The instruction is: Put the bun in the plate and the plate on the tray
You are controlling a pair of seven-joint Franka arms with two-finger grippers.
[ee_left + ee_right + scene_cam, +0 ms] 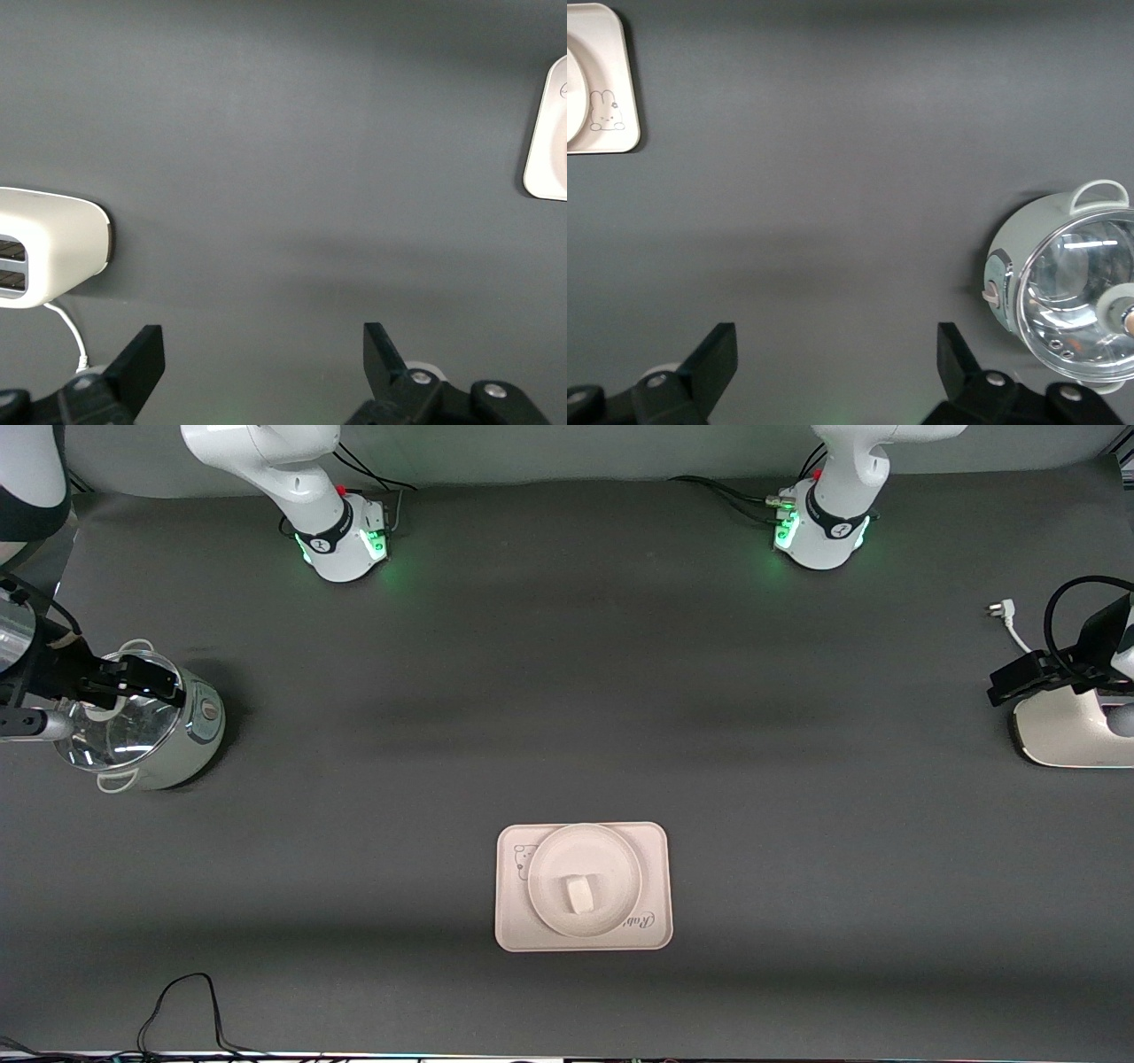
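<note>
Bun (578, 892) is sitting in the plate (542, 868), plate sitting on the tray (654, 841), well apart from both hands. Left hand (264, 359) is hovering by the toaster (53, 246), right hand (837, 359) over the pot (1063, 297), both with fingers spread and carrying nothing. Task is looking complete; next move is just both arms waiting clear.

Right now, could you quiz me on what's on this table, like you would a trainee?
1. True or false: the bun lies on the plate.
2. What does the plate sit on?
3. Which gripper hangs over the pot: A left gripper, B right gripper?

Key:
1. True.
2. The tray, with the rabbit drawing.
3. B. Its fingers are spread; the left one, also open, is over the toaster.
</note>
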